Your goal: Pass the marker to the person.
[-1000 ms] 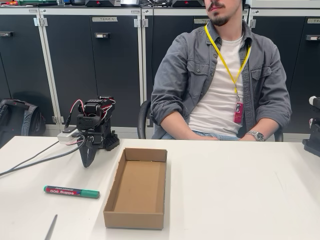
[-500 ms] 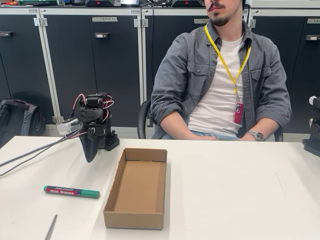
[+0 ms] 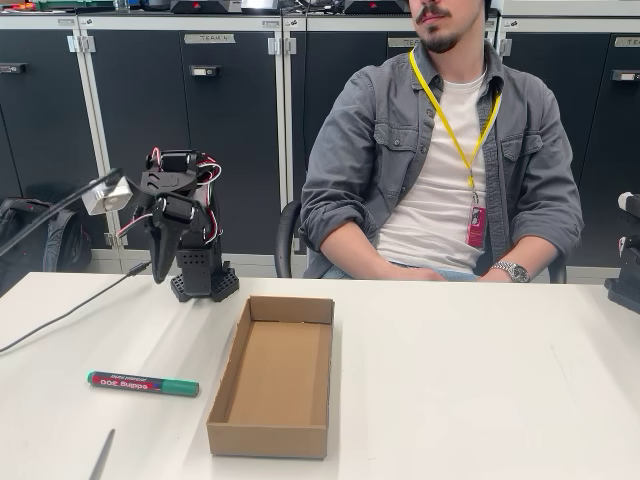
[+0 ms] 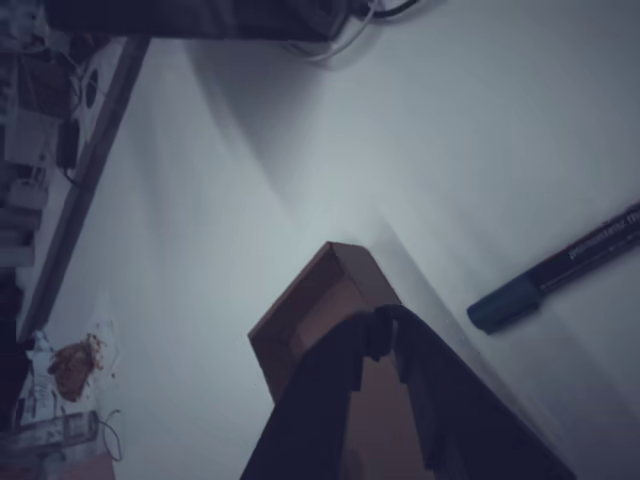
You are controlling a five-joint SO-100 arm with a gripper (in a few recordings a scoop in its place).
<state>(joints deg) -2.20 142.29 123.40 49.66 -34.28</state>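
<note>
The green marker (image 3: 143, 384) with its red-and-black label lies flat on the white table (image 3: 470, 380), front left; in the wrist view the marker (image 4: 560, 272) shows at the right edge. My gripper (image 3: 159, 268) hangs in the air above the table's back left, well behind the marker, tilted well away from straight down, fingers together with nothing held. In the wrist view the gripper (image 4: 383, 316) tapers to a closed point over the box corner. The person (image 3: 445, 160) in a grey overshirt sits behind the table, forearms resting at its far edge.
An open cardboard box (image 3: 275, 375) stands just right of the marker; the box (image 4: 310, 320) also shows under the fingers. A thin grey rod (image 3: 101, 455) lies at the front left edge. A cable (image 3: 60, 318) trails left from the arm's base (image 3: 204, 283). Dark equipment (image 3: 628, 262) sits far right.
The arm has lifted: the gripper rose from near the table surface and swung up and left. The marker, box and person have not moved.
</note>
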